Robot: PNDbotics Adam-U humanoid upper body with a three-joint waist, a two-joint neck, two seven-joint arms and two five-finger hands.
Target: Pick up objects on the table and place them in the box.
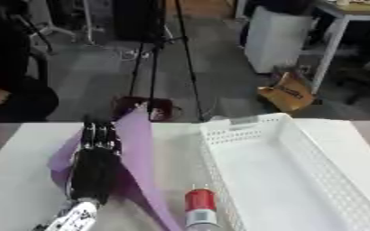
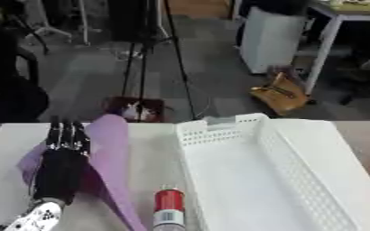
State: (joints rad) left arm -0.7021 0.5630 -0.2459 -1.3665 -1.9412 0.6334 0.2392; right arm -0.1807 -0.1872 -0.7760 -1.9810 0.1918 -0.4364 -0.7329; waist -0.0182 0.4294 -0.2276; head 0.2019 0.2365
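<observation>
My left hand (image 1: 93, 167) reaches forward over the left part of the white table (image 1: 14, 180), its back facing me. It holds a purple cloth (image 1: 138, 149), which folds up along its thumb side and rises off the table; more of the cloth shows to the left of the hand. The thumb is hidden under the cloth. A clear bottle with a red and white label (image 1: 201, 208) lies near the front edge, just left of the white perforated box (image 1: 298, 176). The box fills the right half of the table and has nothing in it.
Beyond the table's far edge, on the floor, stand a tripod's legs (image 1: 160, 67), a brown paper bag (image 1: 289, 92) and a white cabinet (image 1: 279, 38). A seated person in dark clothes (image 1: 11, 90) is at the far left.
</observation>
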